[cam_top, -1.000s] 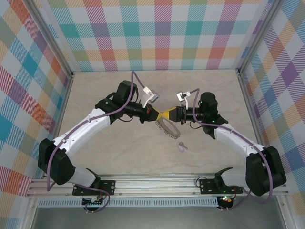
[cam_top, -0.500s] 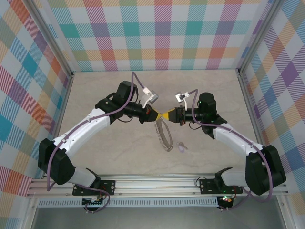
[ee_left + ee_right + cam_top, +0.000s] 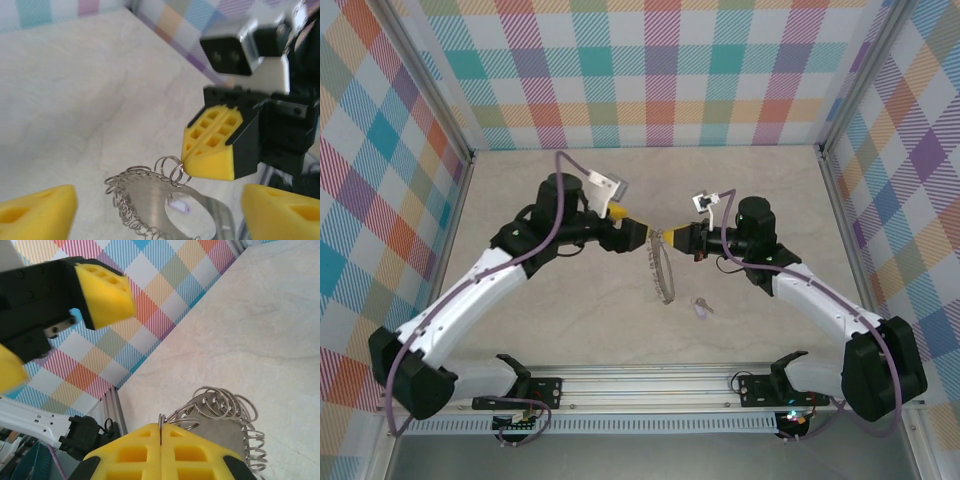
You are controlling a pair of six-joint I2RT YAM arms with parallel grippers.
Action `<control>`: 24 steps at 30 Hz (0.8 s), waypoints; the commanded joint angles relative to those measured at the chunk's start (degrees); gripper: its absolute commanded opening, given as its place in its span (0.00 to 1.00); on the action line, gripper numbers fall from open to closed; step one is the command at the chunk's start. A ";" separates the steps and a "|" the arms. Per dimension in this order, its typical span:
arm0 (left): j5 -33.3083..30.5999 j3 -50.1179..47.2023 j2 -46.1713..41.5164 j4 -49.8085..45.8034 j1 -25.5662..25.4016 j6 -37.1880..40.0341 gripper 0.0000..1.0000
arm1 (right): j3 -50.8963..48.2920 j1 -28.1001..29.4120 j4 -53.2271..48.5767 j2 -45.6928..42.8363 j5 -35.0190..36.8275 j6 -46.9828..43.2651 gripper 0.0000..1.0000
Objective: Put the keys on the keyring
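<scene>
The keyring (image 3: 663,272), a grey metal oval edged with wire loops, hangs tilted above the table from one loop. My right gripper (image 3: 672,240) is shut on that loop, and the closed yellow fingers (image 3: 161,452) pinch the wire at their tip. The ring's plate (image 3: 226,427) shows just beyond them. My left gripper (image 3: 636,234) stands open just left of the ring, not touching it; its yellow pads (image 3: 37,210) frame the keyring (image 3: 150,202) from below. The lilac-headed key (image 3: 701,308) lies flat on the table, also visible through the ring's hole as the key (image 3: 179,207).
Checked walls (image 3: 660,70) enclose the pale table (image 3: 540,320) on three sides. An aluminium rail (image 3: 650,385) runs along the near edge between the arm bases. The left gripper's fingers (image 3: 105,287) show high in the right wrist view.
My left gripper has opened, let go of the keyring and drawn back to the left. The ring now hangs from the right gripper alone and has swung down slightly.
</scene>
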 commanded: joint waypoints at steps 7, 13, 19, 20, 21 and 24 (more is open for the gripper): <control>-20.37 -5.88 -9.64 2.04 -0.06 -14.26 1.00 | 3.54 0.30 -2.57 -2.34 6.46 2.44 0.00; -23.22 -10.31 -12.39 0.93 -0.06 -16.86 1.00 | 3.67 0.31 -1.63 -2.11 8.89 6.85 0.00; -24.63 -9.19 -8.89 -2.79 -0.06 -19.16 1.00 | 4.79 0.30 -4.97 -2.89 9.70 6.01 0.00; -25.25 -8.67 -8.03 -3.64 -0.06 -19.76 1.00 | 5.02 0.31 -5.65 -3.01 9.55 5.57 0.00; -25.43 -8.31 -7.39 -4.16 -0.06 -20.01 1.00 | 4.94 0.30 -6.19 -3.39 9.71 5.22 0.00; -26.41 -7.65 -6.04 -5.05 -0.07 -21.67 1.00 | 4.24 0.30 -6.52 -4.78 9.74 4.49 0.00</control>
